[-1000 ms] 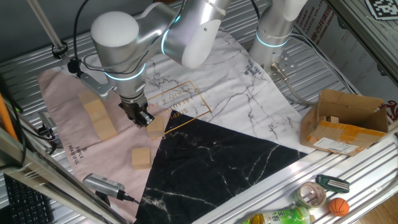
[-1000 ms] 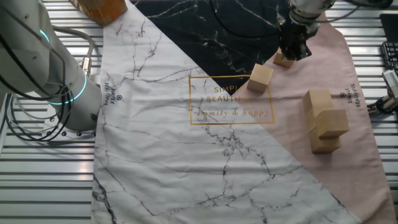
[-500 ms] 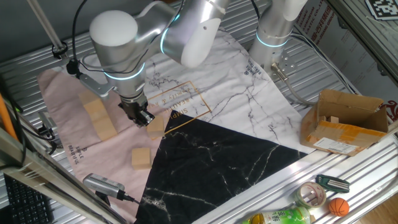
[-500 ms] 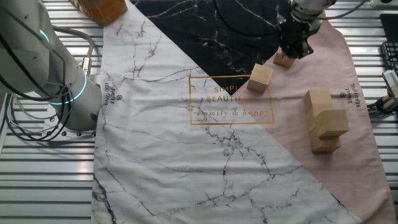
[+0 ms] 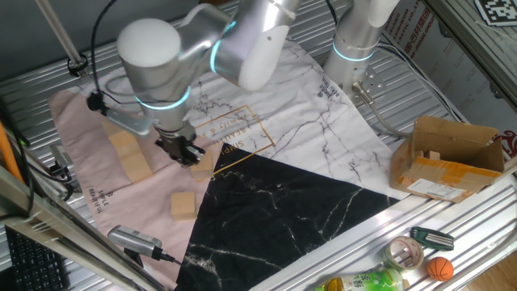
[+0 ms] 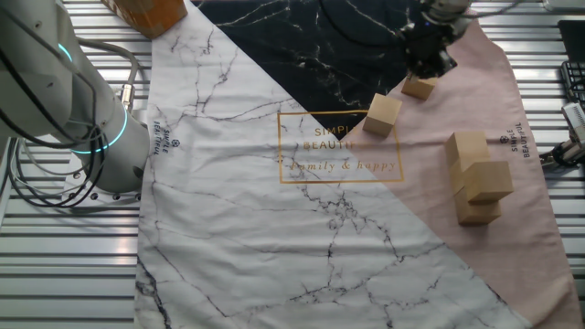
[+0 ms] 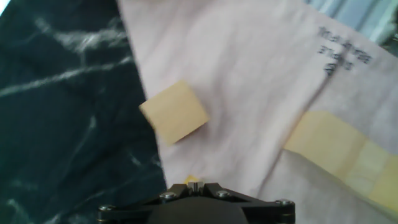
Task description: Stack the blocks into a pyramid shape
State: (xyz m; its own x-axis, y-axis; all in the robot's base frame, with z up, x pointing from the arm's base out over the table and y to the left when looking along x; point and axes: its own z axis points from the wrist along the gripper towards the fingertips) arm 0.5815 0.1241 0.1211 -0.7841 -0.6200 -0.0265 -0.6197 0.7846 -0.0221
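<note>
The pincer (image 5: 184, 152) hangs over the pink part of the cloth (image 6: 228, 210), close to the edge of its black marble part. Its closed fingertips show at the bottom of the hand view. Nearest, one lone block (image 7: 174, 112) lies flat on the pink just ahead of the pincer and a little to its left in the hand view, right against the black edge and apart from the fingers. A second block (image 6: 382, 115) sits near the pincer on the corner of the gold printed frame. Further off, ahead and to the right in the hand view, a cluster of blocks (image 6: 477, 178) lies piled together. Well apart stands the cardboard box (image 5: 448, 158)
</note>
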